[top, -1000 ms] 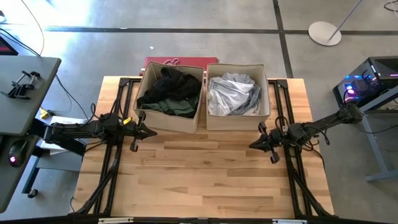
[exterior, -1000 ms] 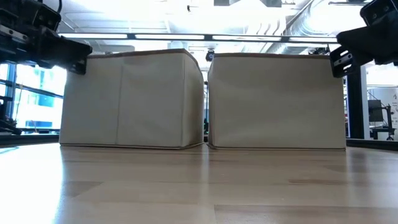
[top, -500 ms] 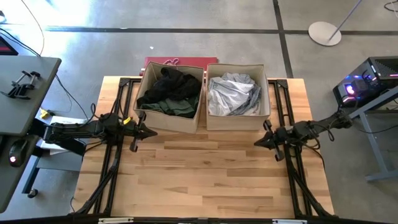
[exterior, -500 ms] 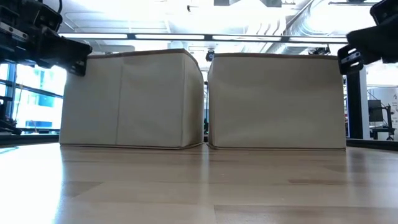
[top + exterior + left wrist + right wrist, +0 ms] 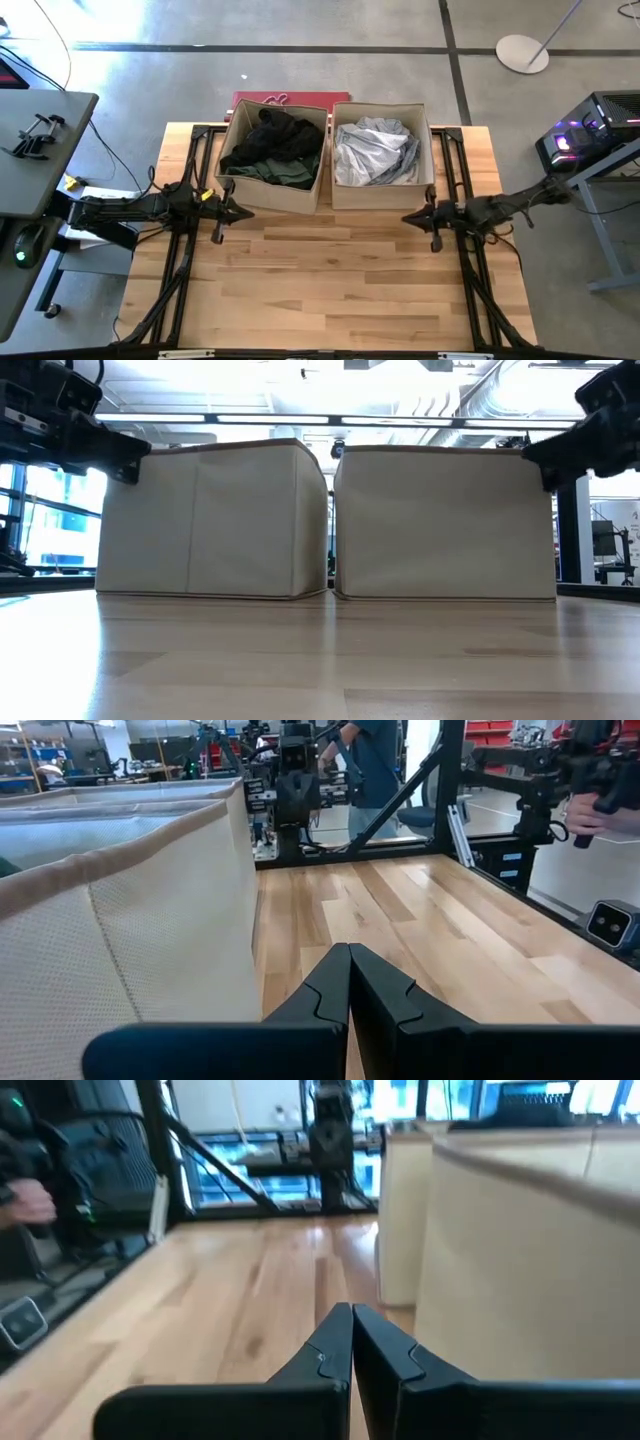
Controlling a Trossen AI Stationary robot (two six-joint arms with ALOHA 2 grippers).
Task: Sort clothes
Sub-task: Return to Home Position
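Left end effector [image 5: 243,212] and right end effector [image 5: 407,217] hover closed

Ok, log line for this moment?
left gripper shut, near left box | right gripper shut, near right box | dark clothes in left, pale clothes in right

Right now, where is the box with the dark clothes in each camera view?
High view: dark-clothes box, left of the pair.
Low view: the left box.
Left wrist view: the near box beside the left gripper.
Right wrist view: the farther box.
Shared landmark: the pale-clothes box next to it.
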